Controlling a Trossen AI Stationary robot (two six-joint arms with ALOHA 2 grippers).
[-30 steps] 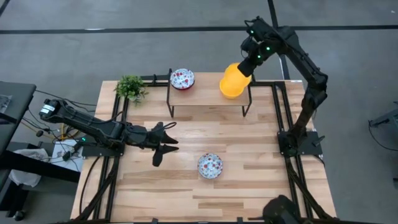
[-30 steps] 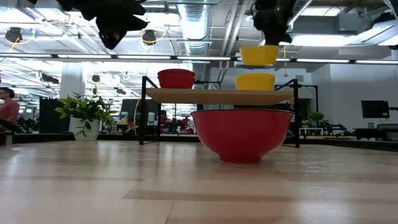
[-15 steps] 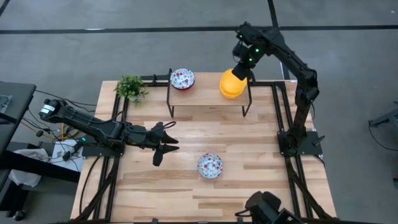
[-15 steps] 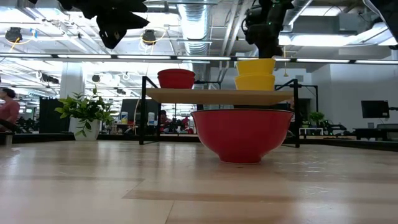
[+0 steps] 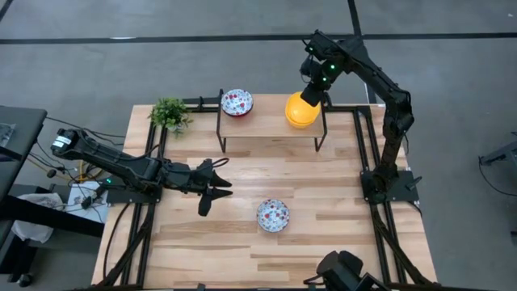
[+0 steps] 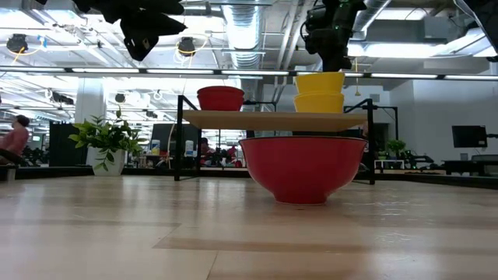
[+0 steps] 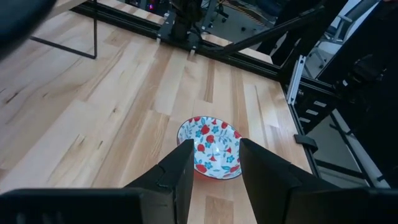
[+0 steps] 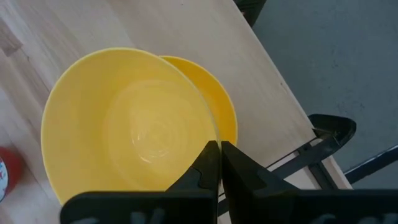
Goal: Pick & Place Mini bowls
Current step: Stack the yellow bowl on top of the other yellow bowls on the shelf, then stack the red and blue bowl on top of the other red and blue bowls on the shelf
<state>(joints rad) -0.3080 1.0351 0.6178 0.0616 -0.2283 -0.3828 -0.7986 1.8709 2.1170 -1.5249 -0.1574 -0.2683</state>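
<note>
at the far right end of the raised shelf [image 5: 271, 125], the right gripper [image 8: 214, 163] had its fingers pinched together on the rim of a yellow mini bowl [image 8: 127, 127], which sat nested in a second yellow bowl [image 8: 214, 102] already on the shelf; in the low view the two formed a short stack [image 6: 319, 92]. outward from there, a floral mini bowl [image 5: 237, 103] rested at the shelf's left end, and another floral bowl [image 5: 273, 216] lay on the table [image 5: 323, 242] below, well apart from the shelf. the left gripper [image 7: 214, 165] hovered over the table near that bowl, its fingers parted and holding nothing, the bowl visible between them. a small potted plant [image 5: 170, 114] stood at the table's far left corner. by the look of things, three bowls were up on the shelf, the held one was not yet released, and the table bowl remained to be moved.
</note>
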